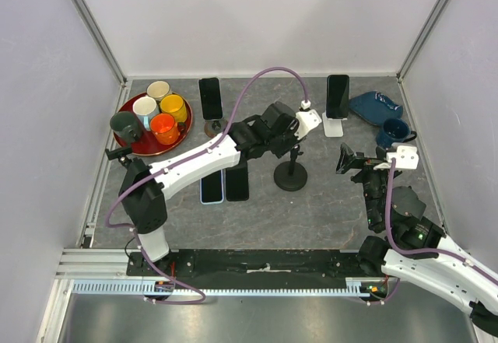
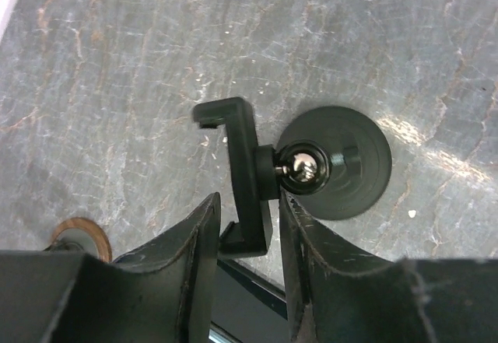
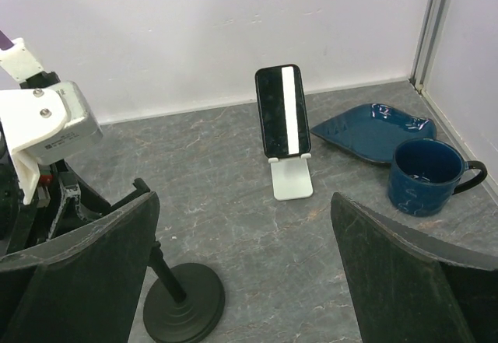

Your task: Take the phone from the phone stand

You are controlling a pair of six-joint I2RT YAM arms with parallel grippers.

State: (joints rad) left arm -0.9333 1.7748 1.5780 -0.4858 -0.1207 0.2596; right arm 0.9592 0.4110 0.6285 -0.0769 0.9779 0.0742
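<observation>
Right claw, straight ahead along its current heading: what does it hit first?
Probably the phone on the white stand, dead ahead. The way there looks free, though depth is uncertain.

I see the black phone stand [image 1: 290, 173] right under my left gripper [image 2: 247, 207]: round base, ball joint, its clamp [image 2: 247, 180] lying between the fingers with nothing in it. A dark phone [image 1: 236, 180] lies flat on the table just behind the gripper, beneath the wrist.
</observation>
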